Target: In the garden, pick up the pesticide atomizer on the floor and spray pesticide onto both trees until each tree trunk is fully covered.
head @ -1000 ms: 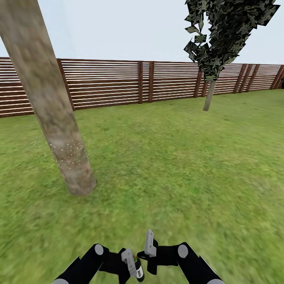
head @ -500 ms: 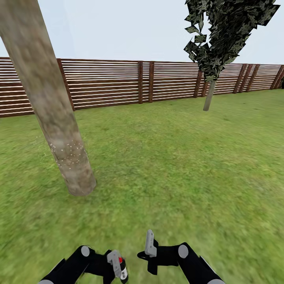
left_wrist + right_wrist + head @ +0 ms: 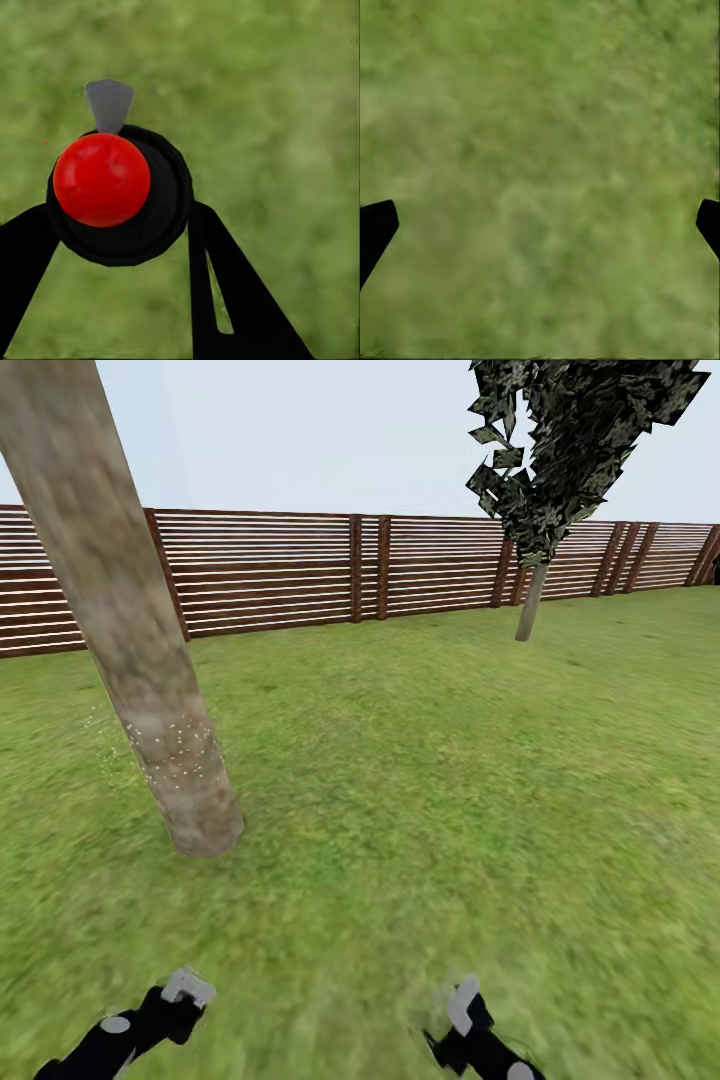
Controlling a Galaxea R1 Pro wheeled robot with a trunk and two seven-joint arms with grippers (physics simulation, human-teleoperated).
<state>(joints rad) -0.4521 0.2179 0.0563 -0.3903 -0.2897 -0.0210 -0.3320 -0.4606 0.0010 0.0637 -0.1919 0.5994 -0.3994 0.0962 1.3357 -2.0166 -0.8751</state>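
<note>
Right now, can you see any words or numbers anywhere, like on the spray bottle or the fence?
No readable text anywhere.
Pesticide atomizer: held between the left gripper's fingers, it shows a red top and black body, with no label facing the camera.
Fence: plain brown slats, no sign.
Near tree trunk: just mottled bark with pale specks, no markings.

Near tree trunk (image 3: pixel 130 650), left of frame: beige-grey, mottled brown, flecked with white dots low down. Lawn (image 3: pixel 430 780): blotchy green. Fence (image 3: pixel 300 570): brown horizontal slats. Far tree (image 3: pixel 570 440), upper right: dark green-black crown on a pale trunk. Sky (image 3: pixel 320 440): pale blue-grey. Left tool (image 3: pixel 124 232): black, around the atomizer (image 3: pixel 112 191), black with a red cap and grey nozzle.
</note>
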